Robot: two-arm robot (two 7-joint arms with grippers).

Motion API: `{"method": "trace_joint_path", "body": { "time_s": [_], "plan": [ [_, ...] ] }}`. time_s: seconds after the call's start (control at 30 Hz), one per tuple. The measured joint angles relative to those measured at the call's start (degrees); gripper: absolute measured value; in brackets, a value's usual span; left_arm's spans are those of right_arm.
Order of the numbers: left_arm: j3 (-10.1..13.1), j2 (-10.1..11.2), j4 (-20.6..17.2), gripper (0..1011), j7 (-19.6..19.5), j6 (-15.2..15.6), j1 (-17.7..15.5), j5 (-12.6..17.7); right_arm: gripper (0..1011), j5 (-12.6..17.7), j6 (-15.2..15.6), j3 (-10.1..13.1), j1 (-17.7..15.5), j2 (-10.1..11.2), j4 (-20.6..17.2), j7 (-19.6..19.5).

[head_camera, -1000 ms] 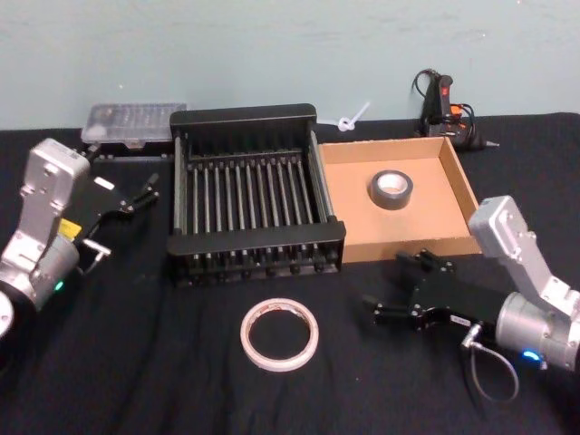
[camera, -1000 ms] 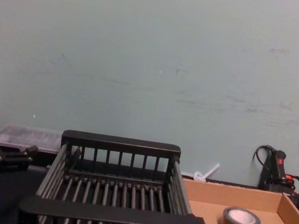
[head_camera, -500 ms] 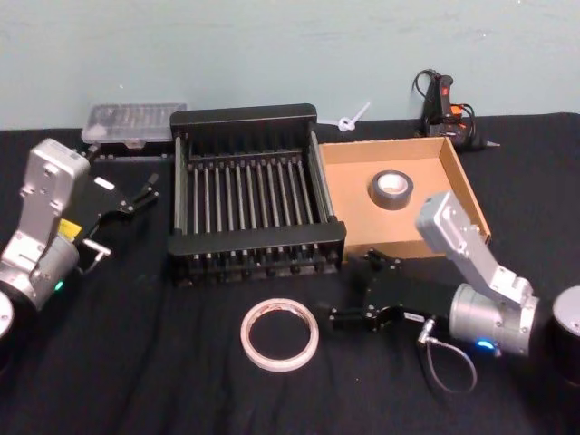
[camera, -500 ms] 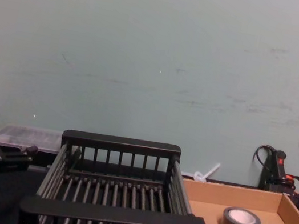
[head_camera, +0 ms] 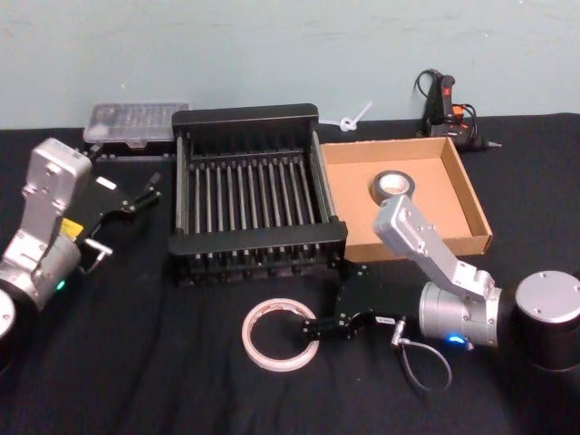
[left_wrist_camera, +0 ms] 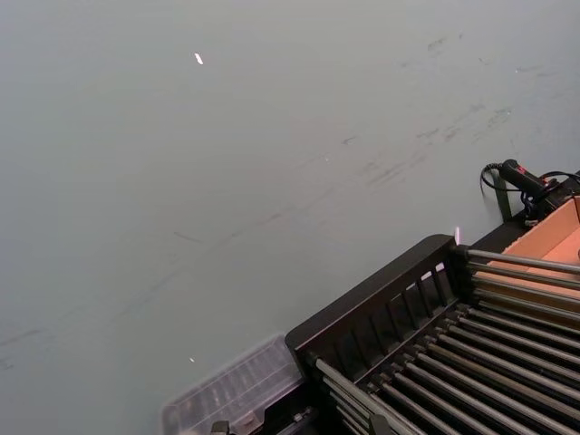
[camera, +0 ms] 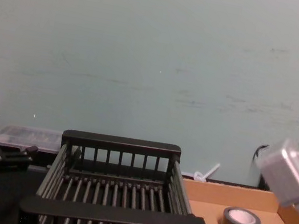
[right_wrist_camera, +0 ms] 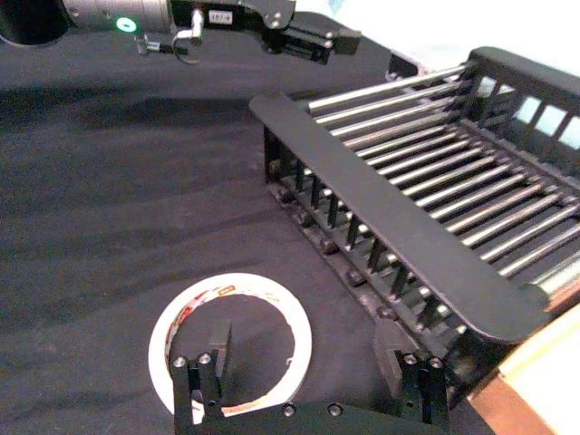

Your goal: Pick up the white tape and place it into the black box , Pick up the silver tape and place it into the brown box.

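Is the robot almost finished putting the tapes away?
Halfway. The silver tape already lies in the brown box. The right claw, open, is at the white tape on the table, one finger inside the ring. The black box has no tape yet. The left claw waits aside.

A clear plastic case is lying at the far left of the black cloth, close under the pale green wall. A small white plastic piece is resting further right along the far edge. At the far right, a black tool with a red button is standing against the wall, its cable looping up behind and its tip pointing right
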Motion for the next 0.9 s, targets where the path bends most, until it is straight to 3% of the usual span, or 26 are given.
{"method": "trace_joint_path", "body": {
  "time_s": [0.4,0.9],
  "plan": [
    [0.00,0.00,0.00,1001,0.00,0.00,0.00,0.00,1002,0.31,1.76,-2.27,1.87,-1.02,2.63,0.51],
    [0.00,0.00,0.00,1001,0.00,0.00,0.00,0.00,1002,0.61,2.31,-3.39,2.14,-1.20,3.12,-0.17]
  ]
}}
